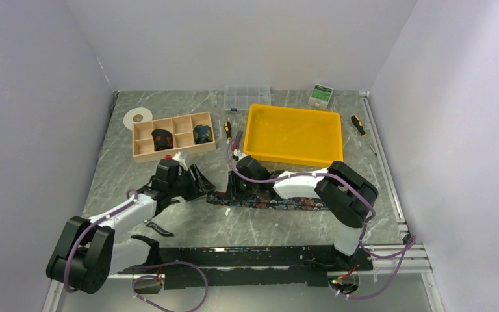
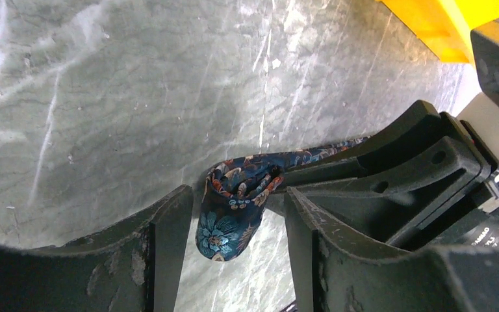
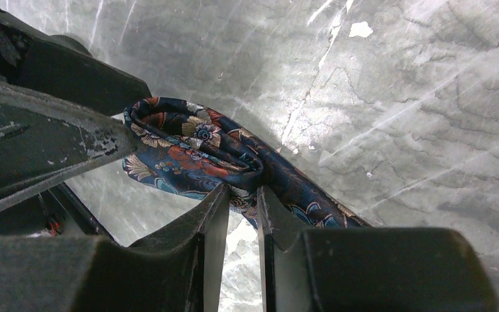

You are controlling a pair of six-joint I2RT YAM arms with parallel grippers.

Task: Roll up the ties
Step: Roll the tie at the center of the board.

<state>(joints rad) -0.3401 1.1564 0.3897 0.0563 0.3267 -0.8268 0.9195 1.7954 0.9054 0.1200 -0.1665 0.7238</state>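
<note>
A dark floral tie (image 1: 279, 203) lies flat across the table in front of the arms. Its left end is curled into a small loop (image 3: 188, 140). My right gripper (image 3: 243, 190) pinches the fabric fold just behind that loop, its jaws nearly together. In the top view the right gripper (image 1: 234, 186) sits at the tie's left end. My left gripper (image 2: 237, 195) is open, and the curled tip (image 2: 227, 218) hangs between its fingers, close to the left one. The left gripper (image 1: 198, 180) is right beside the other. Two rolled ties (image 1: 162, 138) (image 1: 202, 134) stand in a wooden box (image 1: 144, 148).
A yellow tray (image 1: 256, 148) lies behind the right arm. Black-handled pliers (image 1: 159, 227) lie near the left arm. A tape roll (image 1: 138, 117), a clear parts box (image 1: 247, 96), a small green box (image 1: 321, 95) and screwdrivers (image 1: 358, 125) (image 1: 228, 127) sit along the back.
</note>
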